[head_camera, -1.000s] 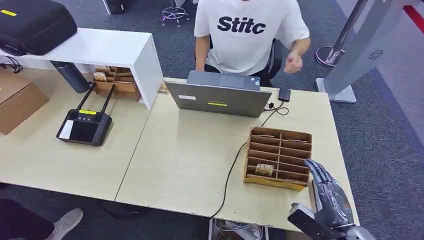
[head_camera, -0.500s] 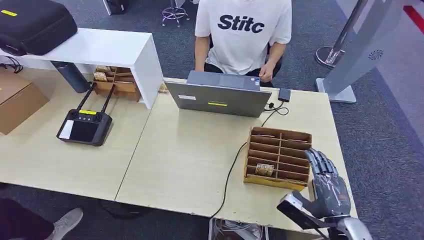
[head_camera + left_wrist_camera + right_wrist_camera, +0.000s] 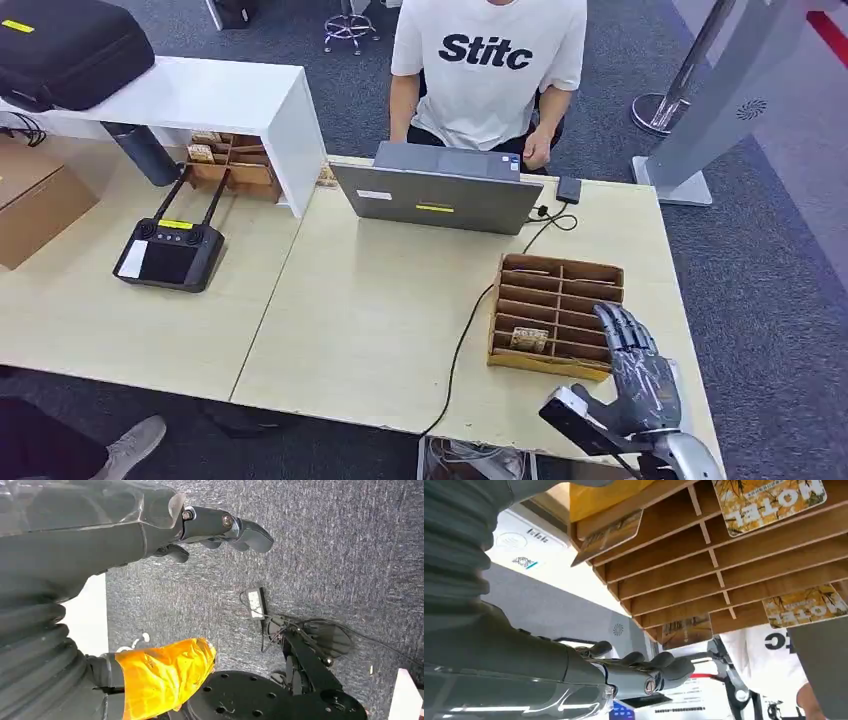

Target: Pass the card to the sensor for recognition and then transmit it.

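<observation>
A wooden card rack (image 3: 585, 274) stands on the right part of the light table (image 3: 360, 320). One patterned card (image 3: 528, 338) lies in a front slot. My right hand (image 3: 637, 372) hovers open over the rack's front right corner, fingers stretched toward the slots and holding nothing. From the right wrist, the rack (image 3: 734, 565) is close, with several patterned cards in it, one (image 3: 769, 499) printed with large letters, and the fingers (image 3: 659, 667) are apart from it. A white device (image 3: 521, 542) with printed symbols lies beside the rack. My left hand (image 3: 220, 527) hangs over grey carpet, empty, fingers loosely extended.
A person (image 3: 487, 60) sits behind a grey laptop (image 3: 440, 195) at the far edge. A black cable (image 3: 465, 335) runs past the rack's left side. A black controller (image 3: 170, 250), a white shelf (image 3: 220, 100) and a second rack (image 3: 230, 160) stand at the left.
My right hand has slid left and forward, so its fingers now reach over the rack's front right corner. The person's raised hand has dropped behind the laptop.
</observation>
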Tool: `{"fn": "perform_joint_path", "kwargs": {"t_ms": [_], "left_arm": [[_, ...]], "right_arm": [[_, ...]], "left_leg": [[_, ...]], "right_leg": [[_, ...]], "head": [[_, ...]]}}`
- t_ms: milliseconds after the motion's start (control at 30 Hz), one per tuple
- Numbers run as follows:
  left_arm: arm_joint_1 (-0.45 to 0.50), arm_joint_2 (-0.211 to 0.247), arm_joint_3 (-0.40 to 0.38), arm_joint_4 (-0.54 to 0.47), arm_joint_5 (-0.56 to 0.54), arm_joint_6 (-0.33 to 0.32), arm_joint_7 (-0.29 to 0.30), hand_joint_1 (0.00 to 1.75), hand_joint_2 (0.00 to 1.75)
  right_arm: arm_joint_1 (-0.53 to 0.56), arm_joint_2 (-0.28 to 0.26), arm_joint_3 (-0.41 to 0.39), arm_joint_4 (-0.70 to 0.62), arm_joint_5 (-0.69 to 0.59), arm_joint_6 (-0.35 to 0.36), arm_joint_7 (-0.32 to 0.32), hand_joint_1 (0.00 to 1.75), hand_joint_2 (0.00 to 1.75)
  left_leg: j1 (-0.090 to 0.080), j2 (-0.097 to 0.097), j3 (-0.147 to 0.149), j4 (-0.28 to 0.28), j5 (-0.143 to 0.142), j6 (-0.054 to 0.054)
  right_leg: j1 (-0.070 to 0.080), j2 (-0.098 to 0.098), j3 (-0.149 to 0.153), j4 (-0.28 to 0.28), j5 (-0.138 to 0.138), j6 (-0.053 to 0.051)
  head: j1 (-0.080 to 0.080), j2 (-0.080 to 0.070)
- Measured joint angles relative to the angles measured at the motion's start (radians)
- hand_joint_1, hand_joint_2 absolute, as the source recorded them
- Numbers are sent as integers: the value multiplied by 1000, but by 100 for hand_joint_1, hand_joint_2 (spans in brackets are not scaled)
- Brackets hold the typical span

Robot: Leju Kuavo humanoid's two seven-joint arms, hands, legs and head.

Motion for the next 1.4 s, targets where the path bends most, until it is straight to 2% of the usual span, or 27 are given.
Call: {"fn": "perform_joint_path", "kwargs": {"t_ms": [1000,1300,1333,1367,1400], "left_arm": [[0,0,0,2,16,9,5,0,175],[2,0,0,2,30,19,19,0,175],[3,0,0,2,30,19,19,0,175],[3,0,0,2,30,19,19,0,175],[3,0,0,2,30,19,19,0,175]], "right_arm": [[14,6,25,25,-18,-8,23,0,175],[34,6,25,31,-31,-34,38,0,175],[35,6,25,31,-31,-35,39,21,175],[35,6,25,32,-31,-35,40,89,175],[36,6,25,32,-31,-35,40,164,175]], "left_leg": [[0,0,0,0,0,0],[0,0,0,0,0,0],[0,0,0,0,0,0],[0,0,0,0,0,0],[0,0,0,0,0,0]], "right_leg": [[0,0,0,0,0,0],[0,0,0,0,0,0],[0,0,0,0,0,0],[0,0,0,0,0,0],[0,0,0,0,0,0]], "head": [[0,0],[0,0],[0,0],[0,0],[0,0]]}}
